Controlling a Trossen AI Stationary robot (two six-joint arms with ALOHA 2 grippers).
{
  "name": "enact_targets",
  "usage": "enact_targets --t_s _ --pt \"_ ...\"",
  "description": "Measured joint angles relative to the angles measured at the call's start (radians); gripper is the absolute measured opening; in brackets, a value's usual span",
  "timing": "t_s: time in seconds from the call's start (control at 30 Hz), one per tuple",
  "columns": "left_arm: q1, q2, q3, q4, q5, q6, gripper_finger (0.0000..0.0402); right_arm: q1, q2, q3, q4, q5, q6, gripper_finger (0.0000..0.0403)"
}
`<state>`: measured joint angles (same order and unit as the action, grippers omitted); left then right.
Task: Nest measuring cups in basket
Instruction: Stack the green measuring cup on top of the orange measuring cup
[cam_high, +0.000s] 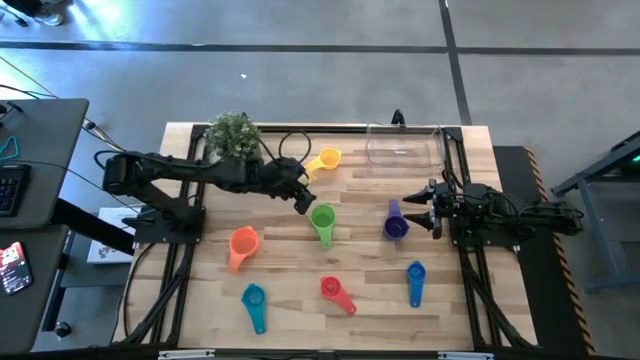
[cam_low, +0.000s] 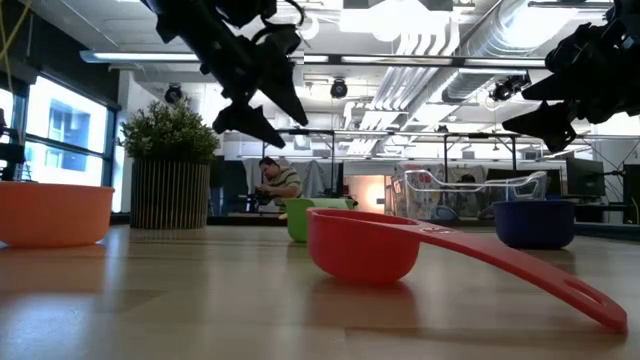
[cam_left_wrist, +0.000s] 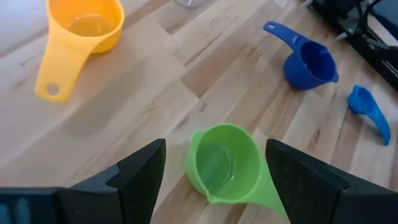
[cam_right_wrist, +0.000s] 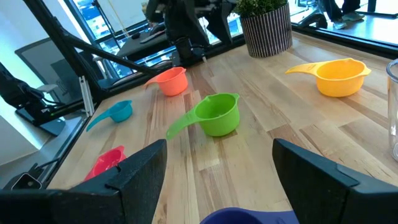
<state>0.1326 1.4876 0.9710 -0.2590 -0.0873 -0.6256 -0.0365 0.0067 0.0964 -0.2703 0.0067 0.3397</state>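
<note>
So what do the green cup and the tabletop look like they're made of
Green cup: likely smooth, glossy plastic; it has one even color and a soft shine inside the bowl. Tabletop: apparently light wood with a matte finish, showing grain lines and joined planks.

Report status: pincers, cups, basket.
Left pincer open above green cup. Right pincer open over purple cup. Basket empty, nothing blocking.

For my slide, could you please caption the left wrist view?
Left tool open and poised over the green cup, with the yellow cup and two blue cups lying apart on the table.
</note>
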Motion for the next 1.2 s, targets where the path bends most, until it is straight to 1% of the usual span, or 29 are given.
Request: enact_targets --t_s 0.27,0.6,0.77,0.97,1.2 --pt "-0.024 0.076 0.0 0.046 -0.023 -0.036 0.0266 0.0 0.0 0.0 0.0 0.0 0.0 0.0284" --pt "-0.038 0.174 0.0 0.077 -0.023 -0.062 0.0266 0.0 0.0 0.0 0.0 0.0 0.0 0.0284" --pt "-0.043 0.201 0.0 0.076 -0.019 -0.054 0.0266 0.0 0.0 0.0 0.0 0.0 0.0 0.0284" --pt "-0.049 0.226 -0.001 0.079 0.012 -0.053 0.0266 0.0 0.0 0.0 0.0 0.0 0.0 0.0284" --pt "-0.053 0.235 -0.001 0.066 -0.001 -0.035 0.0266 0.0 0.0 0.0 0.0 0.0 0.0 0.0284"
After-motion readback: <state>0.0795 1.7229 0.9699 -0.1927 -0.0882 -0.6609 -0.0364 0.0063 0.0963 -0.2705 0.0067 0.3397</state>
